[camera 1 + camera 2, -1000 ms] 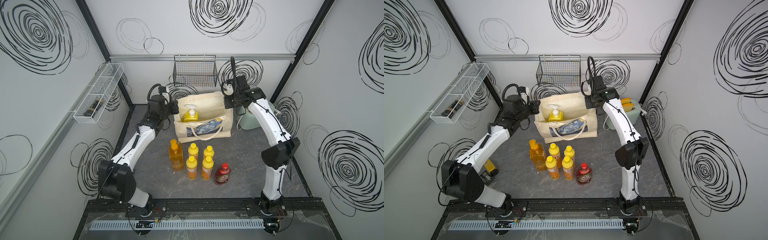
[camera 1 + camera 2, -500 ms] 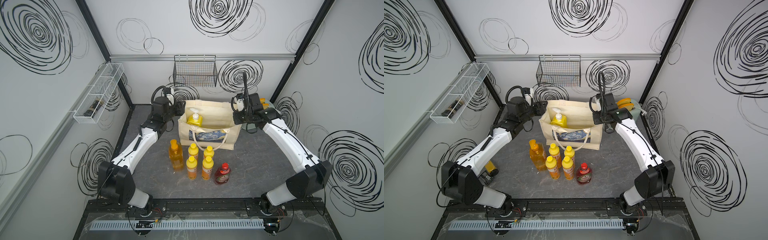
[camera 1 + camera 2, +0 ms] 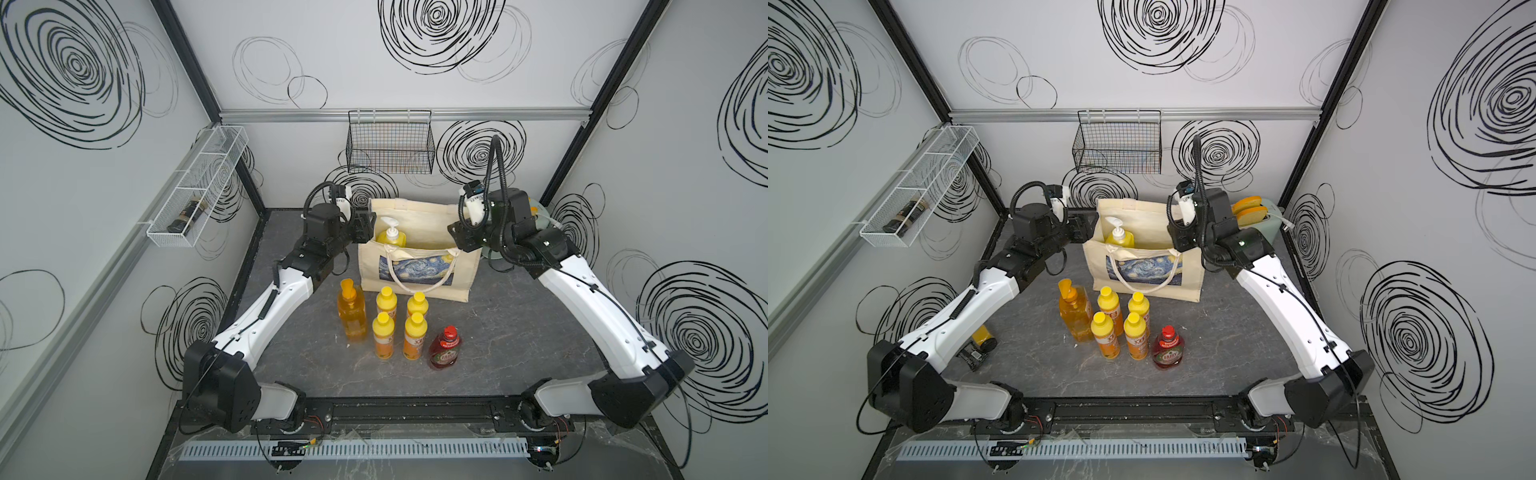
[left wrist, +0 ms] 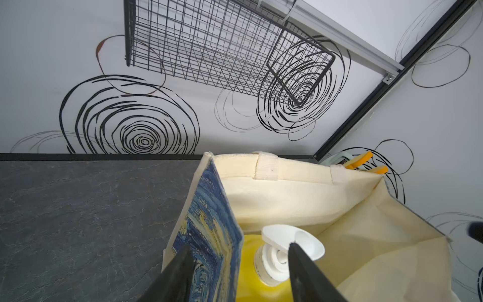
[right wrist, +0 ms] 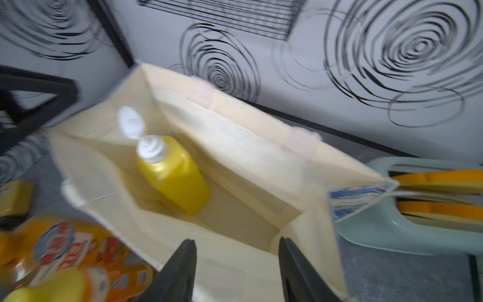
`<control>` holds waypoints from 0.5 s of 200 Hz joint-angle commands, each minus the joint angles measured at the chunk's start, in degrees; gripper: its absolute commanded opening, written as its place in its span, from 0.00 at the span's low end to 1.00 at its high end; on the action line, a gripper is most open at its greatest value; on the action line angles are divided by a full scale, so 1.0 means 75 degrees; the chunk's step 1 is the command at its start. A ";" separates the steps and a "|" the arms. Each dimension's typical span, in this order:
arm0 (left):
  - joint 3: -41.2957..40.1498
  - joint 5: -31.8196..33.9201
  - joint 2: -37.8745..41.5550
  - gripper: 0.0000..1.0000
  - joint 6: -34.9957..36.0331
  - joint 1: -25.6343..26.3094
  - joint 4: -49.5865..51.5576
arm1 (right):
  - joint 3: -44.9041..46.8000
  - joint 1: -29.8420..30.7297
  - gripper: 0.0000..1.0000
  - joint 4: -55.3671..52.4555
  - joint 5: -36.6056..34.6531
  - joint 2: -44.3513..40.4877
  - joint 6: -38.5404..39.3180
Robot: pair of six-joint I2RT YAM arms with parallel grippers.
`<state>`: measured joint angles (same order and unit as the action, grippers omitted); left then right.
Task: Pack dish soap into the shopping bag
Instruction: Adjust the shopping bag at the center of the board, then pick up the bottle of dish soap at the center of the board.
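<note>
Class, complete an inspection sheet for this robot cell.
Surface: dark grey tabletop.
Job's things: shopping bag upright, open, yellow pump bottle inside; orange pump bottle, four small yellow bottles, red Fairy bottle standing before it.
Clutter: pale green holder with orange slabs to the right of the bag; small yellow-black item under left arm.
Grippers: left gripper open, straddling the bag's printed wall; right gripper open at the opposite end; both empty.
Cables: black hose looping above each wrist.
Surroundings: swirl-patterned walls; black wire basket on back wall; white wire rack holding a dark bottle.
</note>
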<state>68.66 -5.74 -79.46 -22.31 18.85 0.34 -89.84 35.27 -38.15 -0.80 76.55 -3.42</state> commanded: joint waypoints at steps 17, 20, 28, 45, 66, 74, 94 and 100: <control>-0.0687 0.0379 0.0511 0.67 -0.0261 -0.0563 -0.0671 | 0.0566 0.2176 0.61 0.0950 0.0185 -0.0608 -0.0084; -0.0800 0.0375 0.0579 0.67 -0.0360 -0.0654 -0.0778 | 0.0628 0.2348 0.62 0.1073 0.0135 -0.0606 -0.0137; -0.1096 0.0321 0.0779 0.69 -0.0627 -0.0916 -0.1039 | 0.0741 0.2824 0.64 0.1370 -0.0017 -0.0552 -0.0207; -0.1694 0.0169 0.1141 0.72 -0.1006 -0.1530 -0.1530 | 0.0779 0.3811 0.69 0.1832 -0.0541 -0.0254 -0.0170; -0.2311 0.0077 0.1472 0.77 -0.1440 -0.2188 -0.2067 | 0.0612 0.4661 0.74 0.2207 -0.1149 0.0387 0.0247; -0.2494 -0.0017 0.1559 0.79 -0.1572 -0.2395 -0.2241 | 0.0437 0.4741 0.77 0.2180 -0.1228 0.0724 0.0286; -0.2769 -0.0094 0.1669 0.82 -0.1768 -0.2700 -0.2502 | -0.0067 0.4753 0.81 0.1914 -0.1575 0.1638 0.0238; -0.2817 -0.0108 0.1697 0.82 -0.1800 -0.2760 -0.2549 | -0.0240 0.4745 0.82 0.1824 -0.1682 0.1904 0.0206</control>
<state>49.21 -5.10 -68.38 -31.81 -0.30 -11.09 -87.26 71.16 -24.84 -7.27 85.08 -2.50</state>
